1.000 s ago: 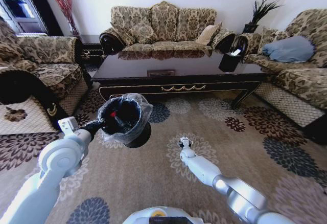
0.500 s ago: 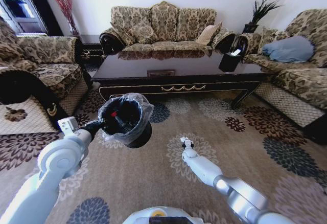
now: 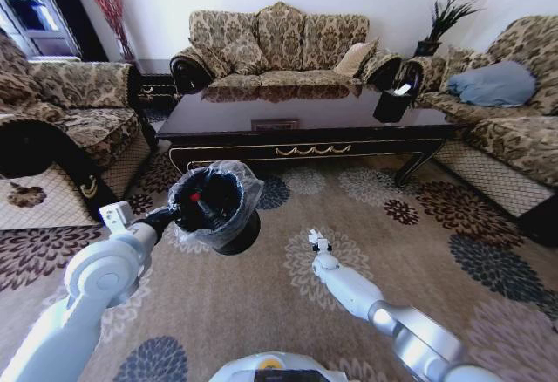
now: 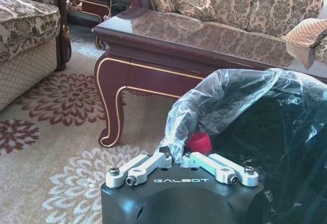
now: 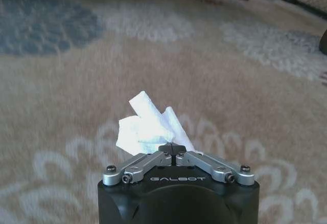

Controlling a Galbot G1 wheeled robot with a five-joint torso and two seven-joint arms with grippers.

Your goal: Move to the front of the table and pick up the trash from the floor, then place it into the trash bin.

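Observation:
My left gripper (image 3: 180,215) (image 4: 174,155) is shut on the rim of the trash bin (image 3: 219,204) (image 4: 265,147), a black bin lined with a crinkly clear bag, and holds it above the floor (image 3: 261,312). Something with a red cap (image 4: 198,142) lies inside it. My right gripper (image 3: 318,242) (image 5: 173,150) is shut on the trash, a white crumpled paper scrap (image 5: 147,125), a little above the carpet to the right of the bin. The table (image 3: 296,119) (image 4: 153,35) stands just beyond, its gold-trimmed front rail facing me.
Patterned sofas stand behind the table (image 3: 279,42), at the left (image 3: 61,112) and at the right (image 3: 514,112). A black box-shaped holder (image 3: 392,103) sits on the table's right end. Open carpet lies between me and the table.
The right gripper has closed on the paper. The bin has stayed in place in the left gripper.

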